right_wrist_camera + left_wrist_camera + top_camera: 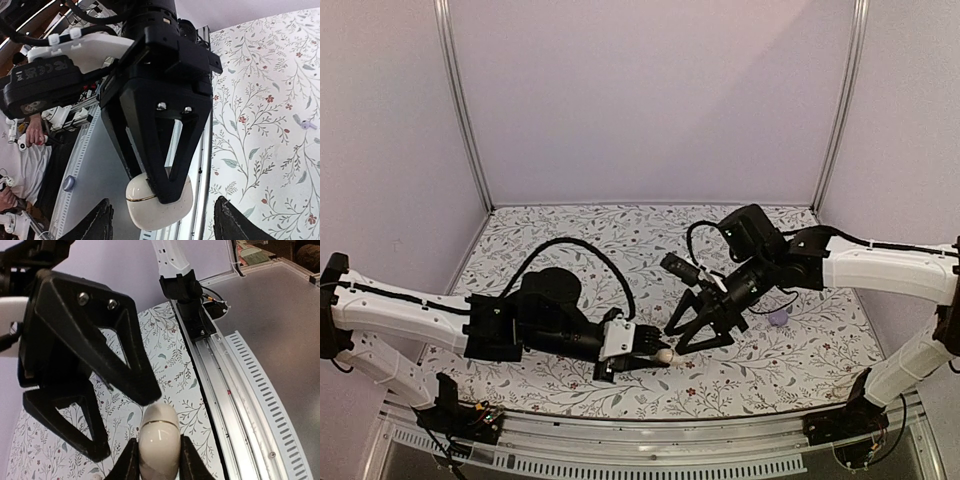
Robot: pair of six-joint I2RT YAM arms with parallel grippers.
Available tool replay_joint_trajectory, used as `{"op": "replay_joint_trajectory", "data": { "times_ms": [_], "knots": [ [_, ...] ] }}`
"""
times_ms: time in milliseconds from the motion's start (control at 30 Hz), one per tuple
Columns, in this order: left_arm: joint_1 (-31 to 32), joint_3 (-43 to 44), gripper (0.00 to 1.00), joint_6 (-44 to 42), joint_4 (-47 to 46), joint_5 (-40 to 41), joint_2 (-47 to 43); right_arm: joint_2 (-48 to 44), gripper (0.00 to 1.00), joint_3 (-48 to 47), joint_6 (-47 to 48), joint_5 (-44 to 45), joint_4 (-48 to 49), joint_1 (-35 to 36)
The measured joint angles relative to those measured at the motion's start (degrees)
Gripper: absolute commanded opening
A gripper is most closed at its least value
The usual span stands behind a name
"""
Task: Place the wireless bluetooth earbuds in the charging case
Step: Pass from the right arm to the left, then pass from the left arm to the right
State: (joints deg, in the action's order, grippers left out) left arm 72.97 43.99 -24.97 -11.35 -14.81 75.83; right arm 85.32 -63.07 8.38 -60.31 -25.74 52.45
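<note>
Clamped between the left fingers (129, 462), a white charging case (159, 440) pointed lengthwise at the spread, empty right fingers (100, 222), while a pale purple speck, seemingly an earbud (305, 123), lay on the floral surface (570, 225) nearer the right arm.

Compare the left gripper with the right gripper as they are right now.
The left gripper is shut on the white case, while the right gripper stands open and holds nothing. The left gripper reaches in low and nearly level from the left, while the right gripper slants down from the far right. Both are black two-finger grippers, and their tips come together at the case above the flowered table.
</note>
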Motion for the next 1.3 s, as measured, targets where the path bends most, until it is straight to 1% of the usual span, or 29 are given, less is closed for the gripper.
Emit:
{"op": "replay_joint_trajectory", "data": {
  "times_ms": [167, 300, 533, 833, 900, 1100, 1200, 1300],
  "knots": [
    [-1.46, 0.02, 0.12, 4.0, 1.16, -1.14, -0.76, -9.29, 0.62, 5.64, -0.7, 8.98, 5.18, 0.02],
    [-3.61, 0.15, 0.12, 7.67, 1.4, -2.56, -1.68, -12.04, 0.58, 7.61, -0.2, 13.75, 7.45, 0.96],
    [-4.96, 0.66, 0.11, 12.11, 1.33, -5.38, -2.32, -12.61, 0.55, 9.09, 0.9, 19.67, 8.46, 4.04],
    [-6.25, 1.4, 0.1, 15.52, 1.09, -6.69, -2.01, -12.39, 0.44, 9.03, 2.14, 25.16, 8.72, 6.49],
    [-6.47, 2.03, 0.1, 16.15, 1.14, -6.71, -1.46, -11.96, 0.42, 8.72, 2.54, 25.97, 8.17, 6.78],
    [-6.78, 3.15, 0.1, 17.7, 1.33, -6.67, 0.0, -9.79, 0.41, 6.99, 3.48, 27.54, 6.71, 7.08],
    [-6.82, 3.43, 0.1, 18.16, 1.55, -6.69, 0.35, -9.51, 0.36, 6.88, 3.69, 27.74, 6.4, 7.23],
    [-6.99, 3.65, 0.1, 18.43, 1.66, -6.62, 0.44, -9.4, 0.35, 6.64, 4.02, 27.91, 6.21, 7.26]
  ]
}}
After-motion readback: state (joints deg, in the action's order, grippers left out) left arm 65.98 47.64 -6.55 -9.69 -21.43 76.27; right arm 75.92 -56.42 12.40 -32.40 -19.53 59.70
